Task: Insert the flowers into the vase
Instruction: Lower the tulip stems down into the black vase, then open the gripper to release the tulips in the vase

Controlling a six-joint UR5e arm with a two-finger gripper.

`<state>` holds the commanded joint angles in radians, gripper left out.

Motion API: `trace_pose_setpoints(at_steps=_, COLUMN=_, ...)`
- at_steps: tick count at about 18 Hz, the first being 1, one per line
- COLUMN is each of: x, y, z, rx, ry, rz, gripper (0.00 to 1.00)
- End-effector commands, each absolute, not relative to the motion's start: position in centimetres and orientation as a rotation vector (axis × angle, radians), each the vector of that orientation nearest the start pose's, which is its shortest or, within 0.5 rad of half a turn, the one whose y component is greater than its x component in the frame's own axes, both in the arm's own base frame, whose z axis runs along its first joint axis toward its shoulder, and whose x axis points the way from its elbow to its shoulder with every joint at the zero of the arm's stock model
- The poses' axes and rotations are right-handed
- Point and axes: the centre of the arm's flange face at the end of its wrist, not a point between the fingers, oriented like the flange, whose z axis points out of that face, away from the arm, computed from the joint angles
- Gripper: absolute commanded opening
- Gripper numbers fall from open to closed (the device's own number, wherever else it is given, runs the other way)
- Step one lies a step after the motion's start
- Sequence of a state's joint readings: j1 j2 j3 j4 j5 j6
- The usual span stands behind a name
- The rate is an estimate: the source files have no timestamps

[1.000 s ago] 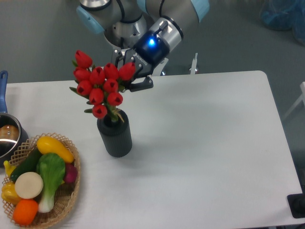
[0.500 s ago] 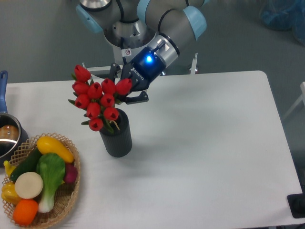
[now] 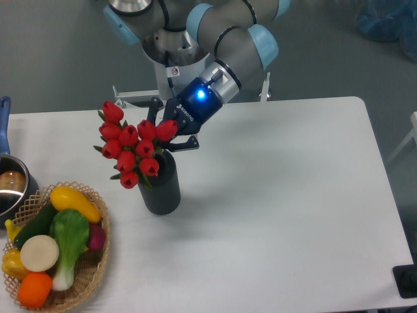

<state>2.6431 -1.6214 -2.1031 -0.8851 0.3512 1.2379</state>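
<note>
The flowers (image 3: 133, 149), a bunch of red tulip buds with green leaves, lean to the left over the mouth of the vase (image 3: 163, 191), with their stems going down into it. The vase is a dark grey ribbed cylinder standing upright on the white table (image 3: 280, 195). My gripper (image 3: 167, 134) comes down from the upper right, just above the vase's mouth and behind the buds. It is shut on the flowers; its fingertips are hidden by the buds.
A wicker basket (image 3: 99, 258) of toy vegetables sits at the front left, close to the vase. A metal pot with a blue handle (image 3: 9, 186) stands at the left edge. The arm's base rises behind the table's far edge.
My gripper has moved down and slightly left with the flowers. The bunch now sits lower, with the stems deeper in the vase. The vase has not moved.
</note>
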Motion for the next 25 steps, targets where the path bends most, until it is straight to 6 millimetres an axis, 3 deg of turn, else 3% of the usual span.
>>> trace_pose_setpoints(at_steps=1, x=-28.8, y=41.6, z=34.7, rx=-1.933, ry=0.234, rz=-0.457, gripper=0.14)
trace_pose_setpoints(at_steps=4, x=-28.8, y=41.6, z=34.5, rx=-1.935, ry=0.229, rz=-0.463, gripper=0.4)
trace_pose_setpoints(at_steps=6, x=-28.8, y=41.6, z=34.5, rx=-1.935, ry=0.228, rz=-0.464, gripper=0.53)
trace_pose_setpoints(at_steps=10, x=-28.8, y=41.6, z=34.7, rx=-1.937, ry=0.229, rz=-0.459, gripper=0.69)
trace_pose_setpoints(at_steps=11, x=-28.9, y=41.5, z=34.9, rx=-1.939, ry=0.231, rz=-0.453, gripper=0.79)
trace_pose_setpoints(at_steps=12, x=-28.8, y=41.4, z=35.1, rx=-1.946, ry=0.236, rz=-0.443, gripper=0.99)
trace_pose_setpoints(at_steps=16, x=-28.4, y=40.5, z=35.8, rx=-2.015, ry=0.248, rz=-0.382, gripper=1.0)
trace_pose_setpoints(at_steps=20, x=-27.3, y=39.0, z=37.9, rx=-2.144, ry=0.291, rz=-0.241, gripper=1.0)
trace_pose_setpoints(at_steps=25, x=-26.9, y=38.6, z=37.3, rx=-2.235, ry=0.306, rz=-0.191, gripper=1.0)
